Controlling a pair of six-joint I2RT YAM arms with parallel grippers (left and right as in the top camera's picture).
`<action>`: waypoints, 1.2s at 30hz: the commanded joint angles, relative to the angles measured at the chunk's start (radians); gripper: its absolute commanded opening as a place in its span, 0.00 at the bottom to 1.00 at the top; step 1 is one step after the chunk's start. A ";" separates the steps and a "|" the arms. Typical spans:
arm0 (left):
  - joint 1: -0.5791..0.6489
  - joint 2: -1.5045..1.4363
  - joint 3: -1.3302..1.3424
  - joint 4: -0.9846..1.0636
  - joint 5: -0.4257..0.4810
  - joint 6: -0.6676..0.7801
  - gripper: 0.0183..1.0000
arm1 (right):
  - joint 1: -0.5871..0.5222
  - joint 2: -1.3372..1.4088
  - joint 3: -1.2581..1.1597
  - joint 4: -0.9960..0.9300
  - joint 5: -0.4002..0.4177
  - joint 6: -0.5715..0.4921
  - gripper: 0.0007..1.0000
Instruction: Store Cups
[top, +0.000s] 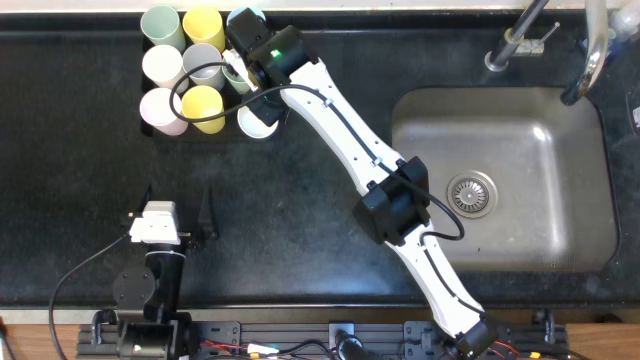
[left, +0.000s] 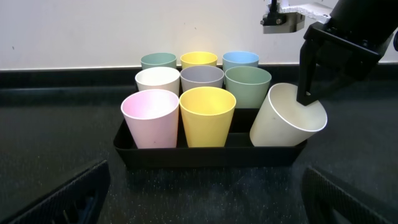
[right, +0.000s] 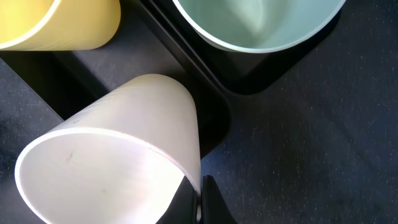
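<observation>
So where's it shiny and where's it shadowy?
Top view: the steel sink gleams with reflected light. Left wrist view: the black tray is dark between the cups. Right wrist view: the tilted cream cup is brightly lit, with shadow beside it.

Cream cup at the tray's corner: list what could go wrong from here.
Held by the right pincer, the cream cup leans outward over the tray wall; released now, it may tip onto the counter. Righting it could shove the neighbouring green cup or yellow cup.
</observation>
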 joint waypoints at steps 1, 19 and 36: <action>0.004 -0.009 -0.002 -0.002 -0.001 -0.008 1.00 | 0.000 0.026 0.019 0.008 0.012 0.008 0.04; 0.004 -0.009 -0.002 -0.002 -0.001 -0.007 1.00 | -0.002 0.028 0.029 0.068 0.121 0.097 1.00; 0.004 -0.009 -0.002 -0.002 -0.001 -0.007 1.00 | -0.121 -0.153 0.330 -0.087 0.253 0.252 1.00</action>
